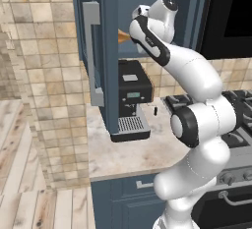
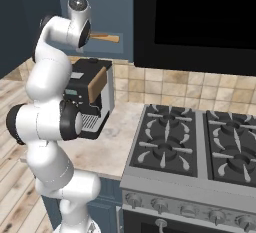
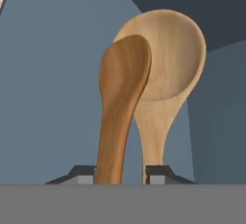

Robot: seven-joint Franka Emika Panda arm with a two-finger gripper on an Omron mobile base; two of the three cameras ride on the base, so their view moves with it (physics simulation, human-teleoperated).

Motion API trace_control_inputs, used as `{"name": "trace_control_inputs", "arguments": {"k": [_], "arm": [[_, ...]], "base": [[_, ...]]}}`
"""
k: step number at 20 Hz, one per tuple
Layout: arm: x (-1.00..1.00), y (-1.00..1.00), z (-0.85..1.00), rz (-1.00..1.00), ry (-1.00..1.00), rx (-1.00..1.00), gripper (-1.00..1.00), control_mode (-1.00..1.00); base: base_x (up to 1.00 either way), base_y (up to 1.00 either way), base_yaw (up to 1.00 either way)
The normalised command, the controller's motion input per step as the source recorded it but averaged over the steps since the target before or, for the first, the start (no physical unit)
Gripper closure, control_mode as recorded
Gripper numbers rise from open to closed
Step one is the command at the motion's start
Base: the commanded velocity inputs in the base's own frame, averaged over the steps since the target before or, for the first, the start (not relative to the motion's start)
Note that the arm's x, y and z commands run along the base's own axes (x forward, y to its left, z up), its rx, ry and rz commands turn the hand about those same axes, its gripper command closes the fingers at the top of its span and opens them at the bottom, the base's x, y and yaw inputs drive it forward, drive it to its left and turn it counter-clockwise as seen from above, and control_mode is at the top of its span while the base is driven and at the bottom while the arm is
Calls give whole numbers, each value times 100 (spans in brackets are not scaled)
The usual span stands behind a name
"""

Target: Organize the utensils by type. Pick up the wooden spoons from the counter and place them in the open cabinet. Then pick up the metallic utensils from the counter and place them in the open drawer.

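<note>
The two small dark fingers (image 3: 84,174) stand narrowly apart, closed on the handles of two wooden spoons at once: a darker brown narrow-bowled spoon (image 3: 122,98) in front and a pale round-bowled spoon (image 3: 168,59) behind, at about one o'clock from it. Both point into the dark blue upper cabinet (image 1: 106,51). Gripped partway along their handles, they could pivot or slip; released too early, one may tip off the shelf edge onto the beige marbled counter (image 1: 128,154).
</note>
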Motion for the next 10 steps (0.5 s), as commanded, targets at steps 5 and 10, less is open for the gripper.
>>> {"name": "trace_control_inputs", "arguments": {"k": [5, 10], "arm": [[0, 0, -24, 0, 0, 3, -100, -100], [0, 0, -26, 0, 0, 5, -100, -100]], "base": [[0, 0, 0], [0, 0, 0]]}}
